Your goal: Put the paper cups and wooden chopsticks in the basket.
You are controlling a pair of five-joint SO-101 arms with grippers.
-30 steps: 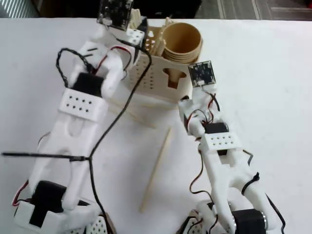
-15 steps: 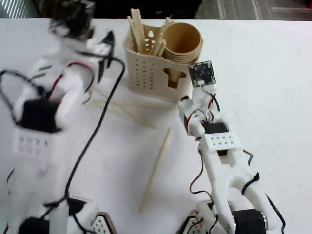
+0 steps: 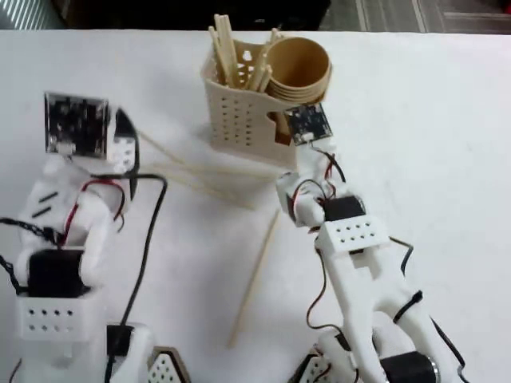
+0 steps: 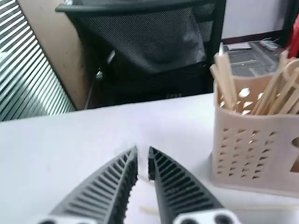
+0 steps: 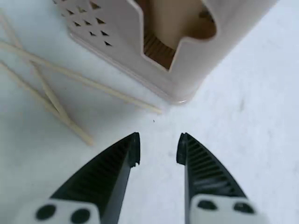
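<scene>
Looks like an office here: a black mesh desk chair (image 4: 149, 42) stands behind the white worktop (image 4: 56, 140), with slatted window blinds (image 4: 23, 70) alongside it.

— Left arm (image 3: 60, 231)?
— Folded near the table's (image 3: 447, 120) left edge, wrist raised; left gripper (image 4: 142, 151) pointed toward the far edge, jaws closed to a thin slit.
— And the right arm (image 3: 351, 239)?
— Stretched up the middle from the near edge; right gripper (image 5: 158, 148) low over the table, jaws parted.

Paper cups (image 3: 298, 68) and several chopsticks (image 3: 226, 49) stand in the basket (image 3: 239, 121); loose chopsticks (image 3: 255, 278) lie beside it.
</scene>
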